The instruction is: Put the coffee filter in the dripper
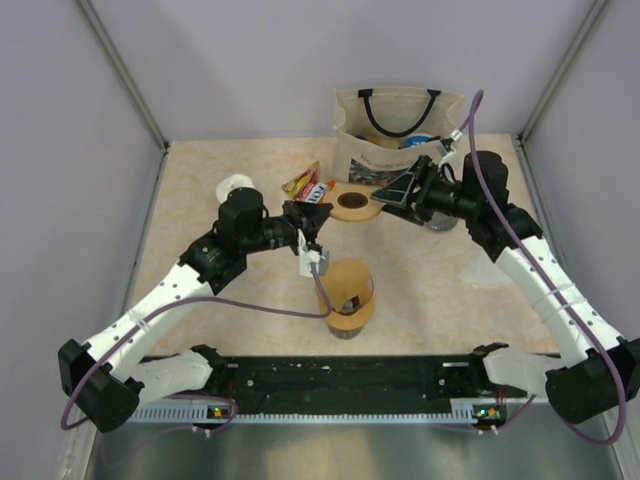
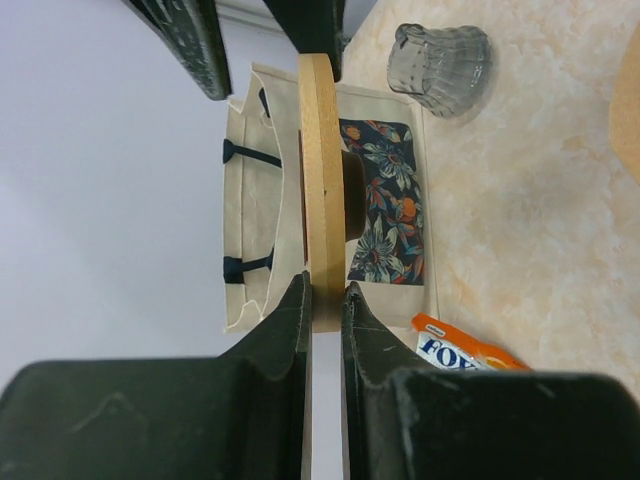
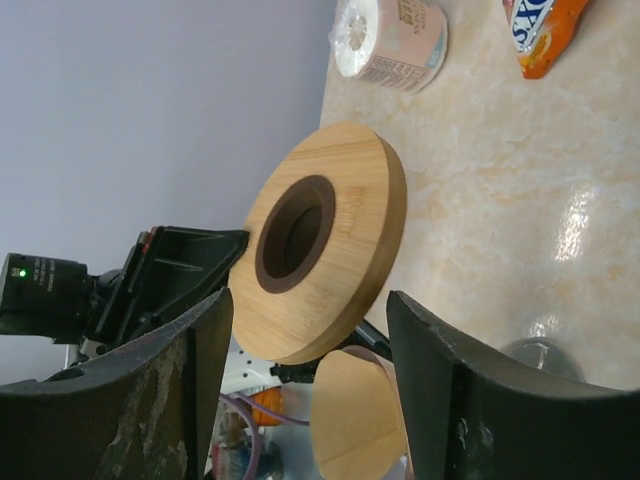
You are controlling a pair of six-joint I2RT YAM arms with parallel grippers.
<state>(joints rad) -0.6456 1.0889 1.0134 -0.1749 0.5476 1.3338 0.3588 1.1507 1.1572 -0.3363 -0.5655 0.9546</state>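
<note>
Step in hand: prep w/ the dripper hardware, not the filter itself yet. L gripper (image 2: 325, 297) is clenched on the edge of the wooden ring (image 2: 322, 170), the disc w/ a dark centre hole. 1 finger is on each face, and the ring is held up near the tote bag (image 1: 395, 125). R gripper (image 3: 310, 305) faces it from the opposite side, jaws spread w/ 1 finger either side of the ring. No contact is visible, so I read it as released, holding nothing. My read: a 2-arm handover or re-grip of the ring.

Coffee filter (image 1: 347, 285): brown paper cone near table centre, toward the arm bases, sitting on what looks like a small glass vessel (image 1: 345, 327) — well apart from both grippers, untouched. Ribbed glass cup (image 2: 440, 65), prob. the dripper's cone, stands on the table near the bag, partly under the R arm in the top view.

Next move calls for R jaws to bite squarely on the ring's rim before L lets go — smooth wood w/ a thin edge could twist or slip if only 1 pad catches. Then ring + glass need setting down as 1 stable dripper, opening up, w/ 1 arm freed for the filter. Filter is light paper, so a gentle pinch at its lip, lowered point-first. Early stage overall: filter not in the dripper.
</note>
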